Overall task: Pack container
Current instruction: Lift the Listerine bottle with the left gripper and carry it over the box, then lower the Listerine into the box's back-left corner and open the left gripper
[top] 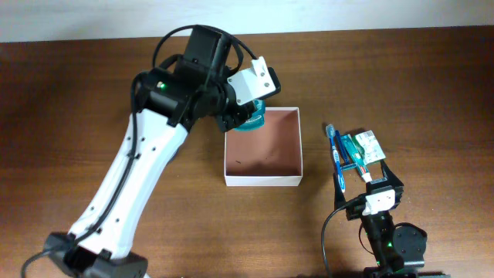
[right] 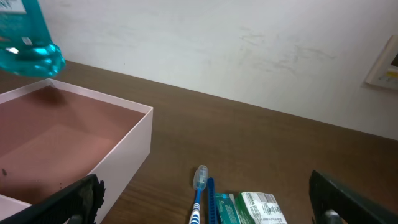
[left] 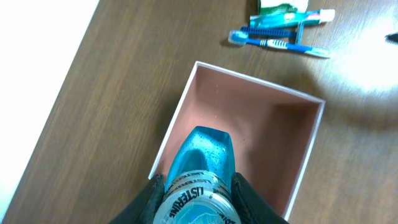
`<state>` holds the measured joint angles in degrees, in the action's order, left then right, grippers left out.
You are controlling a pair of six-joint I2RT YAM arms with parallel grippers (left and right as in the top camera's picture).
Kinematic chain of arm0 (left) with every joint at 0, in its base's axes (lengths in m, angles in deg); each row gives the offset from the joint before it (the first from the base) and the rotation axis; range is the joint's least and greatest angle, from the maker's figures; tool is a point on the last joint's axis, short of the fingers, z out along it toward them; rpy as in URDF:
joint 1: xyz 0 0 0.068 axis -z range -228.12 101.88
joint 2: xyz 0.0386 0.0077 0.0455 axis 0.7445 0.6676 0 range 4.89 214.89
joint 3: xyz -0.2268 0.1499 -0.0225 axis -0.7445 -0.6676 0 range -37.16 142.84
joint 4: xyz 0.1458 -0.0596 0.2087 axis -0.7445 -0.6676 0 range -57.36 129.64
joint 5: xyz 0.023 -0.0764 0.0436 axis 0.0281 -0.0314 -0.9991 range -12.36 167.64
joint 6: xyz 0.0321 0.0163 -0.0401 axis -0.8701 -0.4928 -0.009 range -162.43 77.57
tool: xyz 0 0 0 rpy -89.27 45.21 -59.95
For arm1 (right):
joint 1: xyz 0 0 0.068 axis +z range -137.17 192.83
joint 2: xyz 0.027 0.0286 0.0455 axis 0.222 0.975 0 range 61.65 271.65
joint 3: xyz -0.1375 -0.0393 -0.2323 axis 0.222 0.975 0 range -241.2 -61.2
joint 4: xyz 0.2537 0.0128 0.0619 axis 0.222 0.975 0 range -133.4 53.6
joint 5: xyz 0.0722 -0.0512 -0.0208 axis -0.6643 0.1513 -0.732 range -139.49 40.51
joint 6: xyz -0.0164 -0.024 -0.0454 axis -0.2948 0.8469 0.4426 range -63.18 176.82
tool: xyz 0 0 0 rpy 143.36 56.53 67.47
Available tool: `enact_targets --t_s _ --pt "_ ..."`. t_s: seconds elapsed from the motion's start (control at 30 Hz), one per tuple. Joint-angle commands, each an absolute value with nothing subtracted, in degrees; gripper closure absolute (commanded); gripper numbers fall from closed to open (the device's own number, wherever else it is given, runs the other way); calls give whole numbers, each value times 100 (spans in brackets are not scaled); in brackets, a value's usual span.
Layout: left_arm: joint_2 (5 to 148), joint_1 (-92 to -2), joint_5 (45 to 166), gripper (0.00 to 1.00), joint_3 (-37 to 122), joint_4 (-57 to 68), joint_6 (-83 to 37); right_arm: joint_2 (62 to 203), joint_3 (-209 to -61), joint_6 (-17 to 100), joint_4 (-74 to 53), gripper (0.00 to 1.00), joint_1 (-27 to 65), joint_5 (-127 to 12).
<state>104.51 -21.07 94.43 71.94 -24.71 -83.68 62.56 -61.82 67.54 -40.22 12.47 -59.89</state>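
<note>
Box and left pincer: the box [top: 262, 181] sits mid-bench; the left pincer [left: 199, 194] hangs over its far left corner, the one away from the robot.
Left pincer: pinching a mouthwash bottle [left: 202, 155] between its two dark fingers, with the bottle's base pointing down into that corner.
Bottle height: in the right wrist view the base is level with or just above the box rim and clear of the floor.
Box and right pincer: the right pincer [right: 214, 200] is well off to the box's right, nearer the robot. The box's right side shows at the left edge of its camera view.
Right pincer: spread wide, with nothing between the fingers.
Writing: "LISTERINE" in dark capitals on a white band around the bottle. The small print on the packet cannot be read.
Box looks: square and shallow, with thin white walls and a flat reddish-brown inside that has a few tiny dark specks.
Bottle looks: clear blue-green plastic.
Other things: a blue toothbrush and a blue razor lie side by side right of the box, just beside a green-and-white toothpaste packet [top: 364, 147].
Bench [top: 77, 93]: dark brown wood grain.
</note>
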Motion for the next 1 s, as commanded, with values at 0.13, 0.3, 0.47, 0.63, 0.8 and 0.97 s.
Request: enact_targets --t_s 0.13,0.3,0.47,0.63,0.8,0.97 --pt "10993 -2103 9585 81 7362 -2288 -9059 6201 -6152 6732 -3987 2 1201 -5956" --pt "11227 -2133 9583 81 7362 -2113 -9227 6201 -6152 6732 -3987 2 1201 -5956" --pt "11397 -2144 9437 81 7362 -2052 -9313 6201 -6152 6732 -3987 2 1201 -5956" --pt "11576 -2192 9439 82 7362 -1912 -9310 6201 -6152 6732 -3987 2 1201 -5956" --pt "11804 -2341 9441 82 7358 -1870 -9308 6201 -6152 6732 -3987 2 1201 -5956" --pt "11959 -2459 9485 82 7358 -1868 -9304 6201 -6152 6732 -3987 2 1201 -5956"
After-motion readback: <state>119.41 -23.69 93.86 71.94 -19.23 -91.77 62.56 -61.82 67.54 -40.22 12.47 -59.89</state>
